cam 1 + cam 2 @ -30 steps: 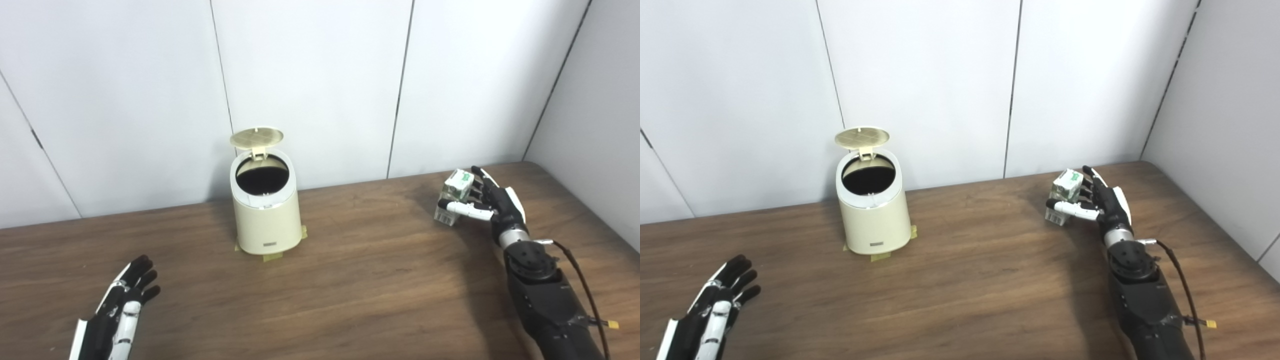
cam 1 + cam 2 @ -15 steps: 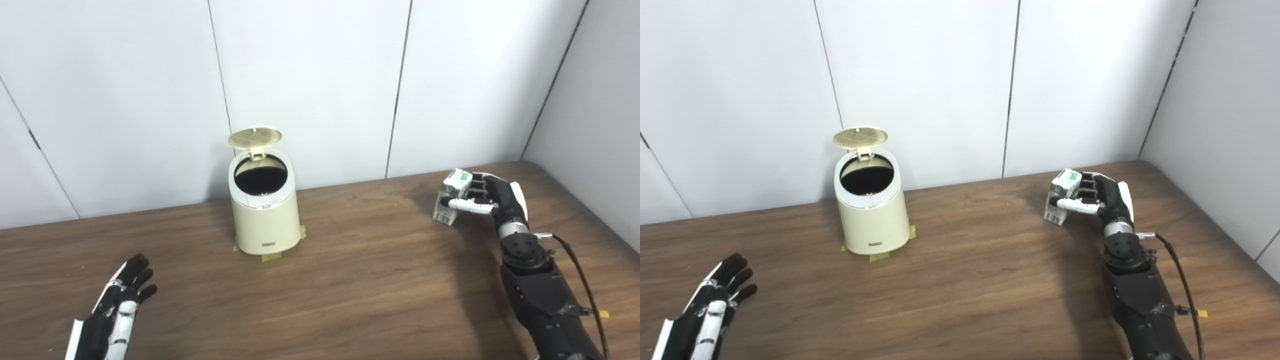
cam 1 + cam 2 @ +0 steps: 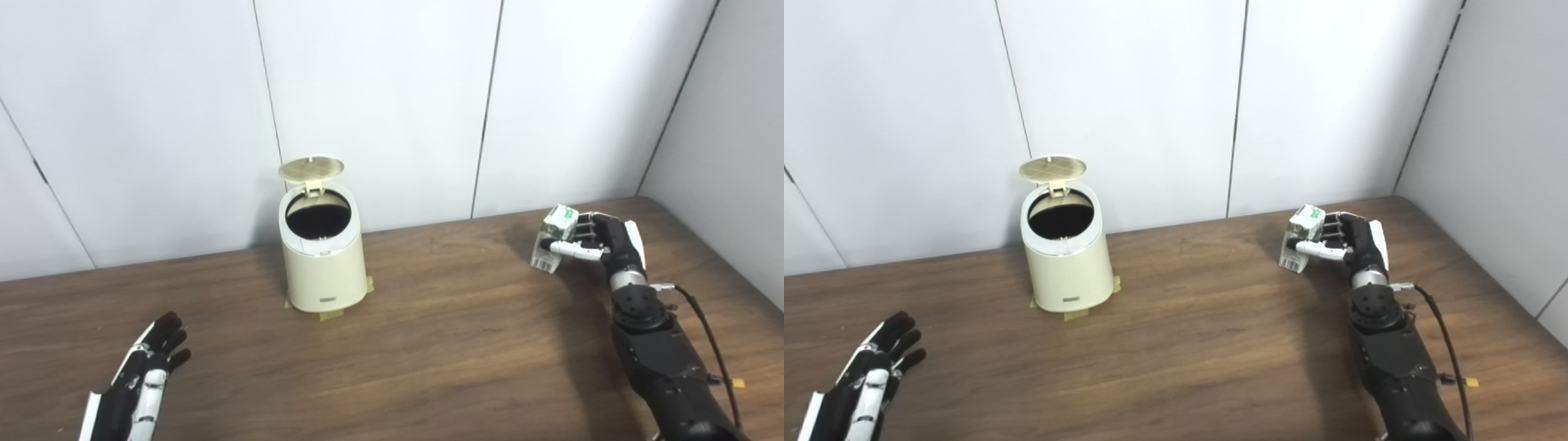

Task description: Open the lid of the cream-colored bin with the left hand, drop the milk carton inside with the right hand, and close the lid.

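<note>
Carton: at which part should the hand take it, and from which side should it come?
Probably its flat sides at mid-height, from the right. The carton is tall with a ridged top, and the right hand already clasps it so, thumb across the front.

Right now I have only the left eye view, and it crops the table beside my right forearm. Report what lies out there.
Observer: The right eye view shows bare table between the right forearm and the side wall, crossed only by the arm's cable.
Operator: Describe that wall lower down, before the right hand carries the milk carton off.
Observer: A dark seam cuts across its foot just above the table edge, outside your frame.
</note>
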